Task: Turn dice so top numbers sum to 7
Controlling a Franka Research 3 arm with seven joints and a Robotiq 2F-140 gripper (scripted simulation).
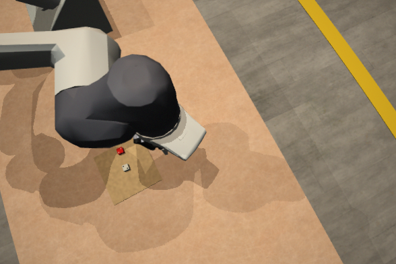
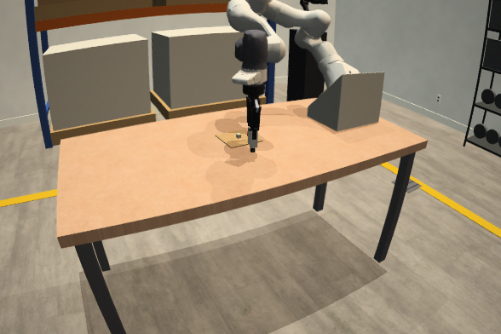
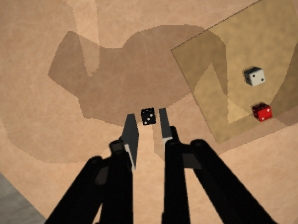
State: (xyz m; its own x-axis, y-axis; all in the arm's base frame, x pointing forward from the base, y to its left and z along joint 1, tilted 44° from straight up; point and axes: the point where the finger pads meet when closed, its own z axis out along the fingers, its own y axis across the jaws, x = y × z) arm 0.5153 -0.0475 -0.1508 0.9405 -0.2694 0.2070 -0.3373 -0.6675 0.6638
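Observation:
The tan mat (image 1: 116, 196) (image 2: 230, 142) (image 3: 235, 40) lies flat on the table. A white die (image 1: 126, 168) (image 2: 238, 135) (image 3: 256, 76) rests on it, with two pips showing on its light face. A red die (image 1: 120, 151) (image 3: 262, 112) rests on the mat near one edge; I cannot read its top surely. A black die (image 3: 148, 116) with several white pips lies off the mat. My gripper (image 2: 253, 146) (image 3: 148, 121) points down and is partly open. Its fingertips stand on either side of the black die, with gaps showing. The arm hides the black die in the top view.
The table (image 1: 236, 236) (image 2: 149, 175) extends around the mat. The mat's nearest edge is a short way right of the fingers in the wrist view. A grey wedge-shaped block (image 2: 359, 102) stands by the arm's base. The arm's shadows fall across mat and table.

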